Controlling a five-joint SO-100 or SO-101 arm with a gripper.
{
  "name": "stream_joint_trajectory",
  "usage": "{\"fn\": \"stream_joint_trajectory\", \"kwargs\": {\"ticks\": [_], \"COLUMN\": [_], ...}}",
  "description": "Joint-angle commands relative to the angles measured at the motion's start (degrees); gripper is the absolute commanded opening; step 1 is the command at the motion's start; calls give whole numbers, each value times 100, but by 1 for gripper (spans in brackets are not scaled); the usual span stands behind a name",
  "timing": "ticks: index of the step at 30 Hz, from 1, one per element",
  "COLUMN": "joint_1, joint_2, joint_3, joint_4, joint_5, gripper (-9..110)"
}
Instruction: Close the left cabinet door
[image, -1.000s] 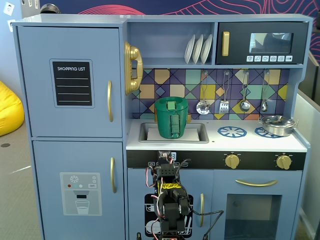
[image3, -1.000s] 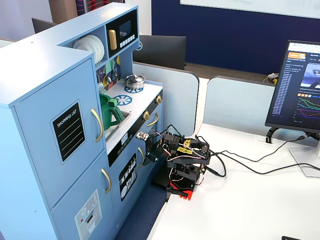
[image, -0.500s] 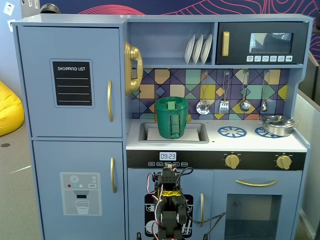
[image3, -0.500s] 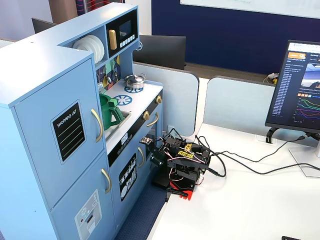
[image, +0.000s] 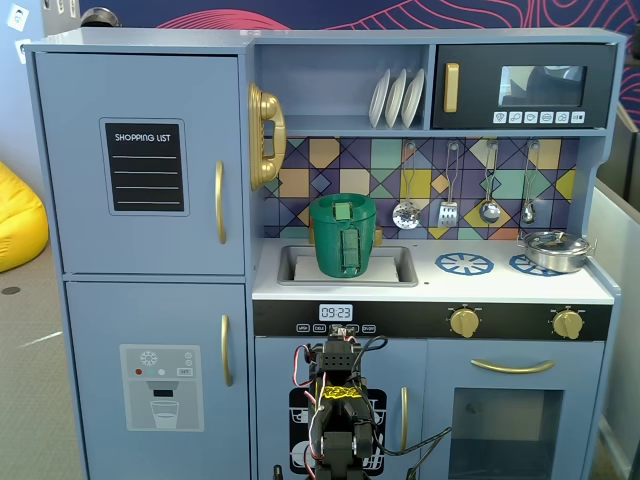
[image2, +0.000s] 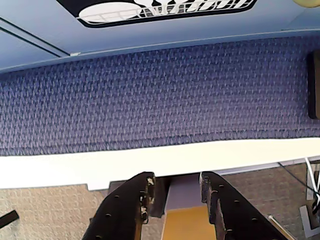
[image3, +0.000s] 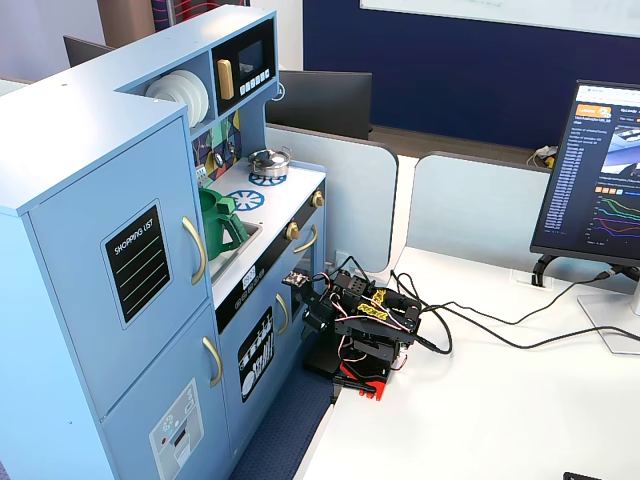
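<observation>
The left cabinet door (image: 140, 150) is light blue with a black "SHOPPING LIST" label and a curved gold handle (image: 220, 202). It lies flush with the cabinet front in both fixed views, and it also shows side-on (image3: 115, 270). My arm (image3: 365, 320) sits folded low on the white table in front of the kitchen's lower middle, well below and right of that door (image: 340, 400). In the wrist view my gripper (image2: 176, 182) points down over the table edge. Its jaws stand apart with nothing between them.
Below the door is the blue dispenser door (image: 160, 385). A green pitcher (image: 343, 235) stands in the sink and a pot (image: 556, 250) on the hob. The wrist view shows blue carpet (image2: 160, 95), the white table edge (image2: 150, 160) and the dish-rack door (image2: 150, 7). A monitor (image3: 600, 170) and cables lie to the right.
</observation>
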Motion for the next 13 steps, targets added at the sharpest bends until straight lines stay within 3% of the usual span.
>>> {"fn": "stream_joint_trajectory", "kwargs": {"ticks": [1,13], "joint_1": [35,35], "joint_2": [0,0], "joint_3": [0,0], "joint_4": [1037,1037], "joint_5": [167,167], "gripper": [3,5]}}
